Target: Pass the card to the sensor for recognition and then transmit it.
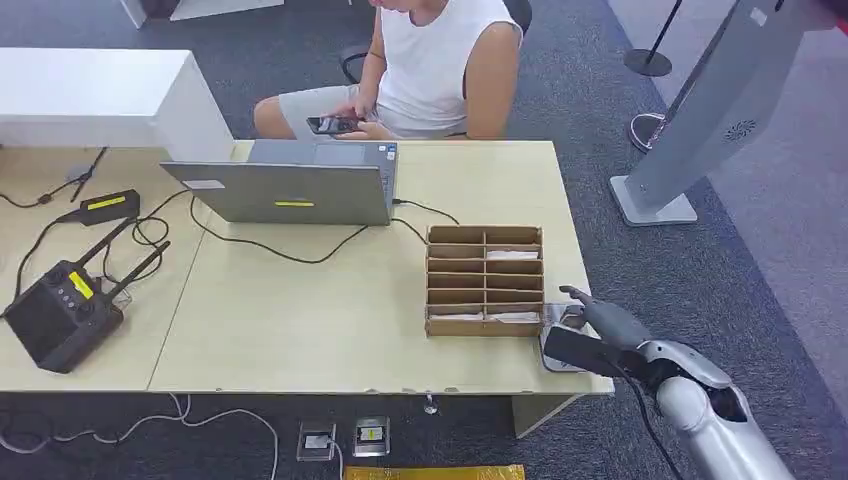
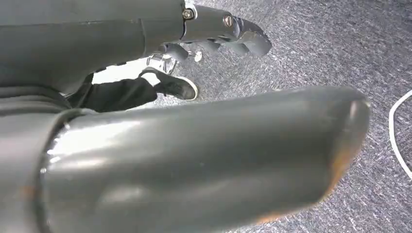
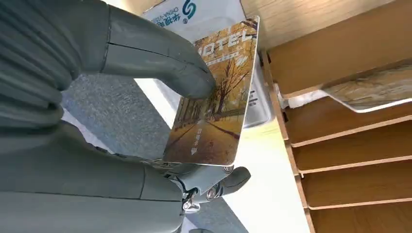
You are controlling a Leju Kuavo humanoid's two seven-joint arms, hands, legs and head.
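- Grey carpet [image 1: 620, 120] covers the room, and a pale wooden desk [image 1: 300, 320] stands in the middle of it.
- At the desk's right end sits a brown wooden rack [image 1: 485, 280] of shallow slots, and a few of those slots hold cards.
- Just beside the rack, at the desk's right corner, lies a flat white and grey card reader [image 1: 556, 345]; in the right wrist view its white face [image 3: 214, 14] carries blue print.
- The right robot hand [image 1: 590, 335] reaches in over that corner, and it is grasping a card [image 3: 214, 97] between thumb and fingers.
- The card shows an autumn avenue of trees with the word HOTEL along one edge, and it hangs over the reader, tilted; I cannot tell whether it touches.
- The left robot hand [image 2: 218, 34] hangs down over the carpet with nothing in it, its fingers loosely curved and apart.
- A grey laptop [image 1: 290, 185] stands open at the far side of the desk, with a black cable [image 1: 270, 250] trailing across the top.
- On the left part of the desk lie a black handheld controller [image 1: 60, 310] with antennas and a black power brick [image 1: 105, 207].
- A person in a white sleeveless top [image 1: 430, 70] sits behind the desk, looking at a phone [image 1: 335, 124].
- A slanted grey kiosk [image 1: 710, 110] stands on the carpet to the right.
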